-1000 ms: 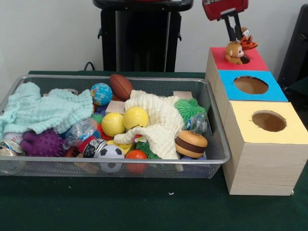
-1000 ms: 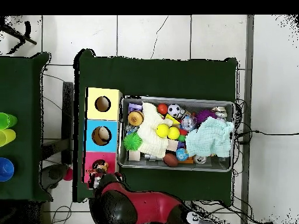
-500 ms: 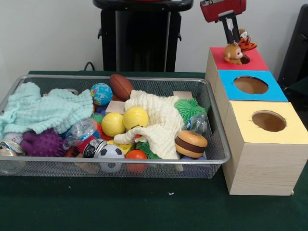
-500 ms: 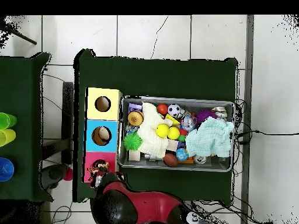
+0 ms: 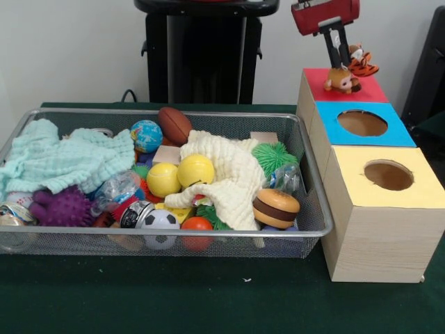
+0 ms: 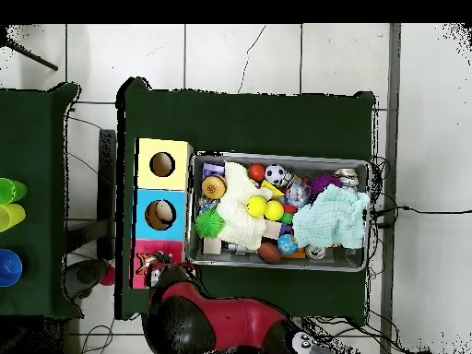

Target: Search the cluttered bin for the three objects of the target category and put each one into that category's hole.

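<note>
Monkey plush (image 5: 343, 80) now tipped over on red hole (image 5: 352, 85), gripper (image 5: 336, 50) still down at it, can't tell its state, tiger plush (image 5: 361, 61) at back edge

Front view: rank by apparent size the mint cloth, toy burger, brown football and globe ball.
1. Mint cloth, clearly largest.
2. Toy burger, though it sits nearest the camera.
3. Brown football.
4. Globe ball, close to the football; football partly hidden, so that order is unsure.

Below and well left of the pincer: mint cloth (image 5: 64, 158), purple spiky ball (image 5: 62, 207), globe ball (image 5: 146, 135), brown football (image 5: 174, 124), two yellow balls (image 5: 179, 175), cream cloth (image 5: 229, 177), toy burger (image 5: 275, 208). Below and nearer the front camera: blue-faced box (image 5: 361, 124), yellow-faced box (image 5: 386, 177).
</note>
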